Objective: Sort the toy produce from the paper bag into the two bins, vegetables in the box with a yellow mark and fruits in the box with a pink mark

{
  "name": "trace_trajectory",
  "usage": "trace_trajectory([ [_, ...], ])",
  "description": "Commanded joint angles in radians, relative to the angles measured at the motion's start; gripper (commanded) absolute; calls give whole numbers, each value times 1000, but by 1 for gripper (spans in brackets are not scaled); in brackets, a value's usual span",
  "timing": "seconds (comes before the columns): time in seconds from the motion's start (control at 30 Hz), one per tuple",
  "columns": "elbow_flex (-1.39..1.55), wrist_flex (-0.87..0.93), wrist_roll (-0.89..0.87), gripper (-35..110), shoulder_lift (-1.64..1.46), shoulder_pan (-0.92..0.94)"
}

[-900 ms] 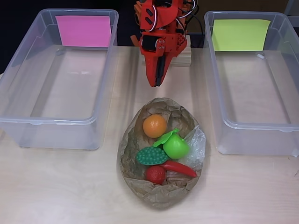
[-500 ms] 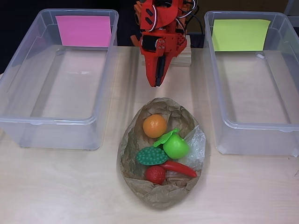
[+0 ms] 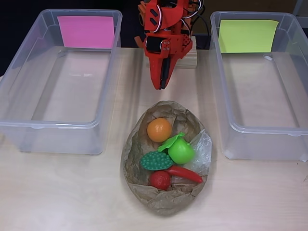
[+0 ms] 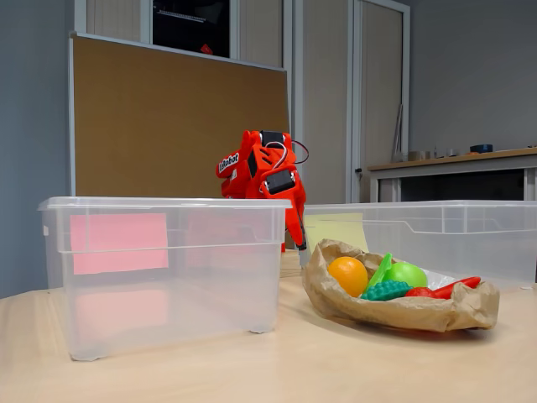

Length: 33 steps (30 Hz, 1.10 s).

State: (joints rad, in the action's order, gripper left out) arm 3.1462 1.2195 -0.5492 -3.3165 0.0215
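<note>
A crumpled brown paper bag (image 3: 139,178) (image 4: 394,311) lies open on the table. Inside it are an orange (image 3: 159,129) (image 4: 347,275), a green apple (image 3: 181,151) (image 4: 406,274), a bumpy dark green vegetable (image 3: 156,160) (image 4: 384,291), a red chili pepper (image 3: 185,173) (image 4: 457,285) and a round red piece (image 3: 160,180) (image 4: 419,293). The clear box with the pink mark (image 3: 86,31) (image 4: 119,243) stands left, the box with the yellow mark (image 3: 248,35) (image 4: 335,230) right. My red gripper (image 3: 160,84) (image 4: 300,243) hangs folded, shut and empty, behind the bag.
The arm's base sits on a wooden block (image 3: 190,57) at the table's back between both bins. A brown board (image 4: 168,126) stands behind the table. Bare tabletop (image 3: 57,192) lies in front of the bins and around the bag.
</note>
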Motion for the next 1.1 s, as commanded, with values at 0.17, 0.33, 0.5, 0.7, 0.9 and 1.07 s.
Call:
trace_trajectory([
  [0.17,-5,17,-2,0,-8,11],
  [0.33,-5,17,-2,0,-8,11],
  [0.5,-5,17,-2,0,-8,11],
  [0.7,-5,15,0,0,-6,-75],
  [0.9,-201,28,499,0,9,-204],
  [1.07,-540,51,784,0,304,-253],
])
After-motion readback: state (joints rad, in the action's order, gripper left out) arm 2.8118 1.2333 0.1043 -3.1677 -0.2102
